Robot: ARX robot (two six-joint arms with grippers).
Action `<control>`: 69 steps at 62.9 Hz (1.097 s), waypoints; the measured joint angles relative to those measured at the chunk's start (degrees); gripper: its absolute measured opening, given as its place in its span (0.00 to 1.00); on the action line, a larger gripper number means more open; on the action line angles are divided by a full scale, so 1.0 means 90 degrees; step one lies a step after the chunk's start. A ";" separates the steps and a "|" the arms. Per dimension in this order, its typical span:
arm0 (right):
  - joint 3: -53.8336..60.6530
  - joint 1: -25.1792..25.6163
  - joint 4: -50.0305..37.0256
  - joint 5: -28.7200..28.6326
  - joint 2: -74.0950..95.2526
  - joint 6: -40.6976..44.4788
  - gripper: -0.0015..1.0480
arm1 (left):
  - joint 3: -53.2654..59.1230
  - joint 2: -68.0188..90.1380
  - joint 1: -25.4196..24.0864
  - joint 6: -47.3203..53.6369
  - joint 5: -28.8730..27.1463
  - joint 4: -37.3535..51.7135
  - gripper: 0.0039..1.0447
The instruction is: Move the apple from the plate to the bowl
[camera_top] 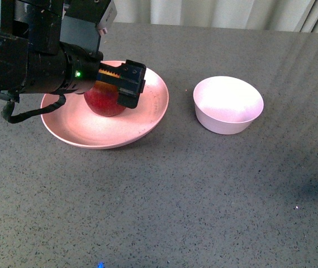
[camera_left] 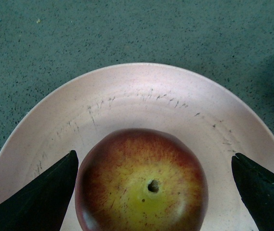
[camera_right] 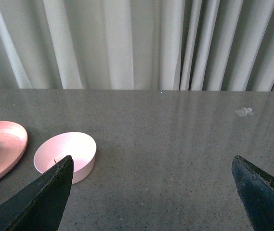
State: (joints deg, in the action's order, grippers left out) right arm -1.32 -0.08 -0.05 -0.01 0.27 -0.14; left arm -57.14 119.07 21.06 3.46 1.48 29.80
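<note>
Shows the apple (camera_left: 141, 180) seated on the plate (camera_left: 141, 91), midway inside the wide-open, empty left end effector (camera_left: 153, 155). Looks firm, glossy, likely slippery and fairly heavy; calls for a grip across the widest girth.

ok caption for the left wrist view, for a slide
Open left end effector straddling the apple on the pink plate, one finger on each side, not yet closed.
</note>
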 joint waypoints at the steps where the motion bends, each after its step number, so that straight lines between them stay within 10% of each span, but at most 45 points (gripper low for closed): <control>1: -0.0002 0.0000 0.0000 0.0000 0.0000 0.0000 0.91 | -0.0005 0.0015 -0.0002 0.0000 -0.0002 0.0000 0.92; 46: -0.0002 0.0000 0.0000 0.0000 0.0000 0.0000 0.91 | -0.0136 0.0352 -0.0078 -0.0012 -0.0175 -0.0019 0.92; 69: -0.0002 0.0000 0.0000 0.0000 0.0000 0.0000 0.91 | -0.0136 0.0267 -0.0015 0.0015 -0.0202 -0.0046 0.76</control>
State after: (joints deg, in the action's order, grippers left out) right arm -1.34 -0.08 -0.05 -0.01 0.27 -0.14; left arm -58.37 121.47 20.93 3.60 -0.34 29.39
